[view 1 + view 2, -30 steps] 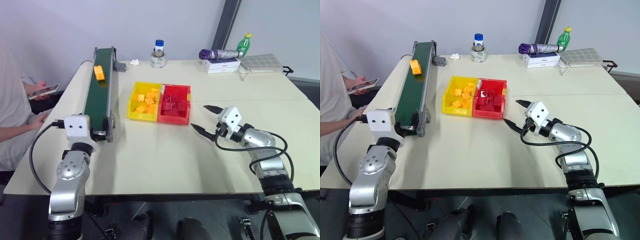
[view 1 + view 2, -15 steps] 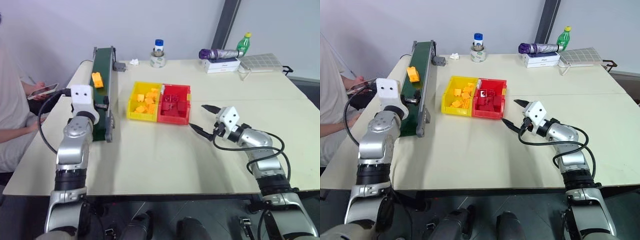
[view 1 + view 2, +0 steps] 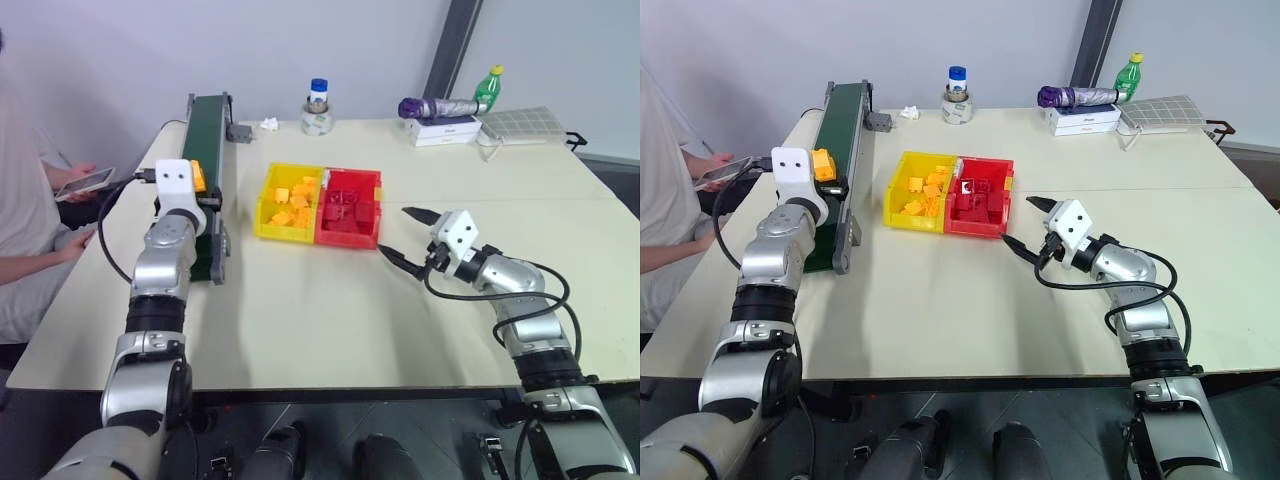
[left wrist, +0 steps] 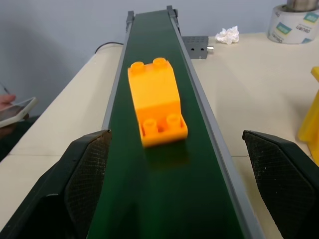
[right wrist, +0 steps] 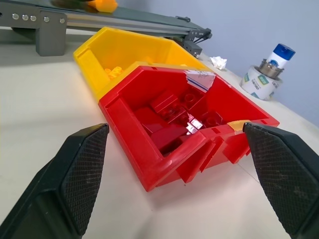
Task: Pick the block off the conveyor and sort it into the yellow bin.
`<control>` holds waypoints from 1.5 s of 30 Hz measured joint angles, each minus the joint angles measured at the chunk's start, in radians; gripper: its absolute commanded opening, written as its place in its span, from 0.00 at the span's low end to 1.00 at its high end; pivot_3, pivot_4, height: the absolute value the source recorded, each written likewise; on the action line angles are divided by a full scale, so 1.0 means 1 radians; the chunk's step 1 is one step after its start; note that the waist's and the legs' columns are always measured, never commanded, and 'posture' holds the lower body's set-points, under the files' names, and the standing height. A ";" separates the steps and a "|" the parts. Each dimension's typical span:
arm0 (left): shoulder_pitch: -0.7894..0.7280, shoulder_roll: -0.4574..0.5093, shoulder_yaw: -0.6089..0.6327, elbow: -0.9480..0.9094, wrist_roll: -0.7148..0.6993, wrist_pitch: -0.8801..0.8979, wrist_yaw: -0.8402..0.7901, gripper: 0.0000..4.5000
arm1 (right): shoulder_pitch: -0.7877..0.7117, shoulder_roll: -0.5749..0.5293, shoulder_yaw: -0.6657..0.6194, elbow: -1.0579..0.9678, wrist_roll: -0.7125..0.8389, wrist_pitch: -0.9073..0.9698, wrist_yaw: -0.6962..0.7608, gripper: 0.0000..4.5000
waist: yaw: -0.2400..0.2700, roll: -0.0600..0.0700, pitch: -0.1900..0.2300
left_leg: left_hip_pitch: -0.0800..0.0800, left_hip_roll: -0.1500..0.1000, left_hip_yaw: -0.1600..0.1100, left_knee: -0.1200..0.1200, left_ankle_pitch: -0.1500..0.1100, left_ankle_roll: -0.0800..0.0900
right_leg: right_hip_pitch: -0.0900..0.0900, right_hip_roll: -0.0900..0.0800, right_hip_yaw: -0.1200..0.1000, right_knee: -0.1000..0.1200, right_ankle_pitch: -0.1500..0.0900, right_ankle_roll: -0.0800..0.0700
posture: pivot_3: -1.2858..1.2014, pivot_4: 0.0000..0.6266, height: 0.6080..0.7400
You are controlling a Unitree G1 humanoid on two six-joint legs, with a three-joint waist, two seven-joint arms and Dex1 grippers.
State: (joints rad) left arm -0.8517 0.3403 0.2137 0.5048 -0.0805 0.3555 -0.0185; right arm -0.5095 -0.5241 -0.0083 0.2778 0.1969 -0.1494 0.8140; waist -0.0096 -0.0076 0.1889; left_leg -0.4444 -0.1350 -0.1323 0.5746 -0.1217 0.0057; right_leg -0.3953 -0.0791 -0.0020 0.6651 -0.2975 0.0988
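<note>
The yellow-orange block (image 4: 155,102) lies on the dark green conveyor (image 3: 205,125), about halfway along the belt. My left gripper (image 4: 175,134) is open and level over the belt. Its two fingers straddle the rails just short of the block and do not touch it. In the head views the block (image 3: 822,163) shows right beside the left wrist. The yellow bin (image 3: 262,230) holds several yellow pieces and is joined to the red bin (image 3: 350,241) on its right. My right gripper (image 3: 394,232) is open above the table, pointing at the red bin (image 5: 149,169), with nothing between its fingers.
A person with a phone (image 3: 85,181) sits at the table's left edge, close to the conveyor. At the back stand a tape roll with a bottle on it (image 3: 317,112), a crumpled tissue (image 3: 269,124), a folded umbrella on boxes (image 3: 440,118) and a green bottle (image 3: 487,88).
My left arm has reached forward from the conveyor's near end along the belt to the block. The block has ridden nearer on the belt. The right arm has stayed put.
</note>
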 measured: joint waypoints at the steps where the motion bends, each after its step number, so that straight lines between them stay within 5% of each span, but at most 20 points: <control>1: -0.013 -0.004 0.004 0.011 -0.004 -0.002 0.002 0.99 | 0.000 0.002 0.000 -0.003 0.000 0.003 -0.002 1.00 | 0.000 0.000 0.000 | 0.000 0.000 0.000 0.000 0.000 0.000 | 0.000 0.000 0.000 0.000 0.000 0.000 | 0.52 0.24 1.00; 11: -0.029 -0.010 0.007 0.052 0.009 -0.010 0.105 0.99 | 0.003 0.005 0.003 -0.018 0.000 0.015 -0.007 1.00 | -0.002 0.000 0.000 | 0.000 0.000 0.000 0.000 0.000 0.000 | 0.000 0.000 0.000 0.001 0.001 0.001 | 0.52 0.24 1.00; 14: -0.026 -0.013 0.013 0.052 0.001 0.005 0.111 0.80 | 0.003 0.006 0.003 -0.019 0.000 0.015 -0.009 1.00 | -0.001 0.000 0.000 | 0.000 0.000 0.000 0.001 0.000 0.000 | 0.000 0.000 0.000 0.001 0.001 0.001 | 0.52 0.24 1.00; 18: -0.012 -0.028 0.029 0.041 -0.022 0.024 0.110 0.33 | 0.003 0.006 0.003 -0.019 0.000 0.015 -0.010 1.00 | -0.001 0.000 0.000 | 0.000 0.000 0.000 0.001 0.000 0.000 | 0.000 0.000 0.000 0.001 0.001 0.001 | 0.52 0.24 1.00; 19: -0.012 -0.030 0.031 0.037 -0.027 0.028 0.110 0.30 | 0.003 0.007 0.003 -0.019 0.000 0.016 -0.010 1.00 | -0.001 0.000 0.000 | 0.000 0.000 0.000 0.001 0.000 0.000 | 0.000 0.000 0.000 0.001 0.001 0.001 | 0.52 0.24 1.00; 29: -0.068 -0.133 -0.011 -0.035 -0.058 -0.024 0.031 0.30 | 0.003 0.008 0.003 -0.019 -0.001 0.015 -0.017 1.00 | 0.007 0.000 0.000 | 0.000 -0.001 0.000 0.003 0.000 0.000 | 0.002 0.000 0.000 0.000 0.002 0.003 | 0.52 0.24 1.00; 42: -0.406 -0.265 -0.081 0.584 -0.006 -0.330 -0.031 0.30 | 0.091 -0.008 -0.014 -0.120 -0.008 0.035 -0.059 1.00 | 0.012 -0.001 0.000 | -0.001 -0.001 0.000 0.002 0.001 0.002 | 0.000 0.000 0.000 0.000 0.002 0.003 | 0.52 0.24 1.00; 45: -0.421 -0.262 -0.079 0.636 0.004 -0.374 -0.028 0.62 | 0.117 -0.014 -0.021 -0.143 -0.008 0.051 -0.069 1.00 | 0.011 -0.001 0.000 | -0.001 -0.001 0.000 0.002 0.001 0.001 | 0.000 0.000 0.000 0.000 0.002 0.003 | 0.52 0.24 1.00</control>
State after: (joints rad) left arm -1.2724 0.0780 0.1347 1.1413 -0.0767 -0.0185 -0.0469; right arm -0.3929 -0.5384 -0.0289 0.1350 0.1888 -0.0989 0.7450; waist 0.0016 -0.0085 0.1892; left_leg -0.4453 -0.1363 -0.1319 0.5767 -0.1209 0.0071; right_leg -0.3952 -0.0795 -0.0022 0.6655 -0.2958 0.1019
